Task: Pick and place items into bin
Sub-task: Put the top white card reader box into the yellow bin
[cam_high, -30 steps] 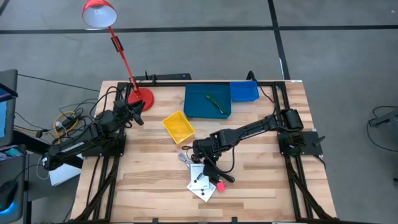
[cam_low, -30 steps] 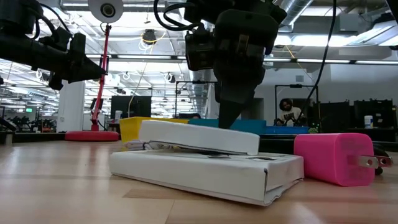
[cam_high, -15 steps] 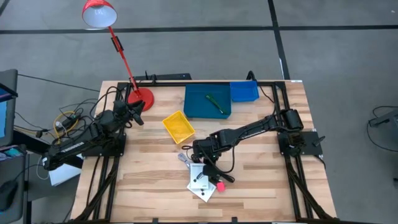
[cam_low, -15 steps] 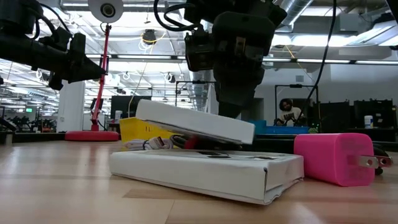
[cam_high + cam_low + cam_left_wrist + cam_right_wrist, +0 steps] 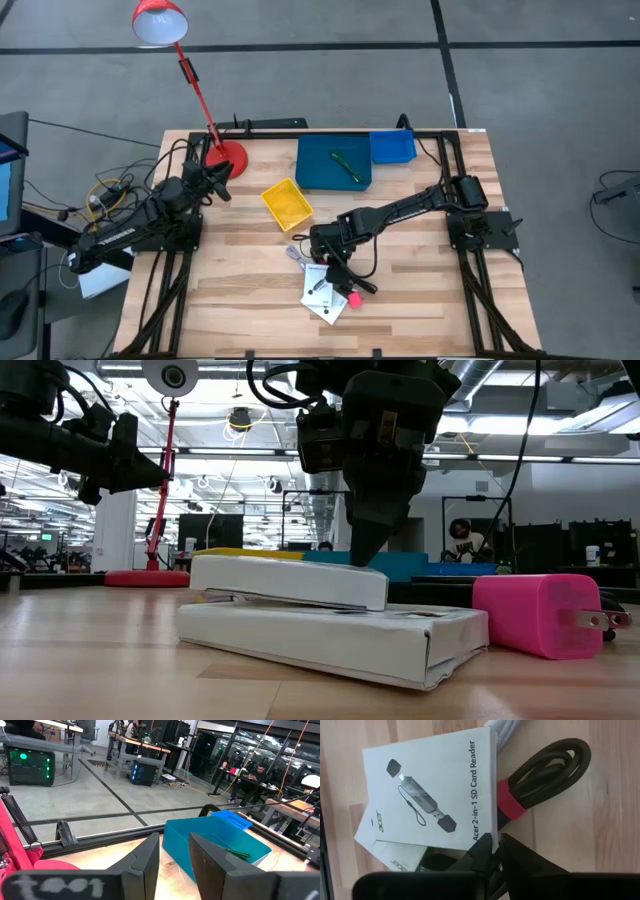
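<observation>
Mid-table | right gripper [image 5: 332, 268] pinching white card box [image 5: 290, 580] edge | box tilted

Matt white cardboard box [image 5: 430, 795], glossy pink plastic charger [image 5: 540, 615], smooth pale wooden table [image 5: 420, 310].

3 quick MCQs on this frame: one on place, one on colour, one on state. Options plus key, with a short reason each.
1. Where is the green pen?
A. in the large blue bin
B. in the yellow bin
C. on the bare table

2. What colour is the plug block beside the white boxes?
A. green
B. pink
C. yellow

3. How does the upper white box lie?
A. standing on end
B. inside a bin
C. on the lower white box, under the right gripper

Key: 1 A, the high view shows it inside; 2 B, plainly pink; 3 C, the low view shows them stacked.
</observation>
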Robot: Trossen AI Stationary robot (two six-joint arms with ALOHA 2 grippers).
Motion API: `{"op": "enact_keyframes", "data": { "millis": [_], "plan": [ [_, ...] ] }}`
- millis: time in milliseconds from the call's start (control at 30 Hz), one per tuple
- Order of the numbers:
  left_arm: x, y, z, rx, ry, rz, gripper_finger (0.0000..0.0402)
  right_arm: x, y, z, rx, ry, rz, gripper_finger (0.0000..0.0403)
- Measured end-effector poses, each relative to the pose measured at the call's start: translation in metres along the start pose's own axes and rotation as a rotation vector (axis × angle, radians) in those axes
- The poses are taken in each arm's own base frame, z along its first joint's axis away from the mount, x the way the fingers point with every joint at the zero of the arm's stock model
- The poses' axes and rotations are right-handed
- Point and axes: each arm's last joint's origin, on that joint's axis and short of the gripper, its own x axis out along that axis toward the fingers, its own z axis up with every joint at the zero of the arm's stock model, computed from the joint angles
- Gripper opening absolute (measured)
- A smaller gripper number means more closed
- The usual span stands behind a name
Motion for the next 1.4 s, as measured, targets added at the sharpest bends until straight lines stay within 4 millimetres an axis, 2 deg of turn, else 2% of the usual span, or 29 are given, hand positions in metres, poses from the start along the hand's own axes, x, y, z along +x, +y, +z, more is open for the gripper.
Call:
{"op": "enact_keyframes", "data": {
  "millis": [233, 533, 700, 1033, 1200, 1333, 1400],
  "plan": [
    [0.0, 0.0, 0.0, 0.0, 0.0, 0.0, 0.0094, -0.003, 0.002, 0.0, -0.021, 0.011, 0.02, 0.0044],
    [0.0, 0.0, 0.0, 0.0, 0.0, 0.0, 0.0094, -0.024, 0.011, 0.011, -0.036, 0.043, 0.013, 0.0044],
    [0.0, 0.0, 0.0, 0.0, 0.0, 0.0, 0.0094, -0.035, 0.018, 0.01, -0.027, 0.098, -0.006, 0.0044],
    [0.0, 0.0, 0.001, -0.003, -0.007, -0.001, 0.0094, -0.045, 0.043, -0.022, -0.038, 0.283, -0.285, 0.0044],
    [0.0, 0.001, 0.002, -0.008, -0.032, 0.033, 0.0094, -0.077, 0.068, -0.038, -0.111, 0.217, -0.386, 0.0044],
    [0.0, 0.001, 0.002, -0.05, -0.045, 0.045, 0.0094, -0.114, 0.089, -0.053, -0.175, 0.088, -0.415, 0.0044],
    [0.0, -0.002, 0.003, -0.084, -0.035, -0.029, 0.0094, -0.133, 0.099, -0.061, -0.215, 0.013, -0.438, 0.0044]
  ]
}}
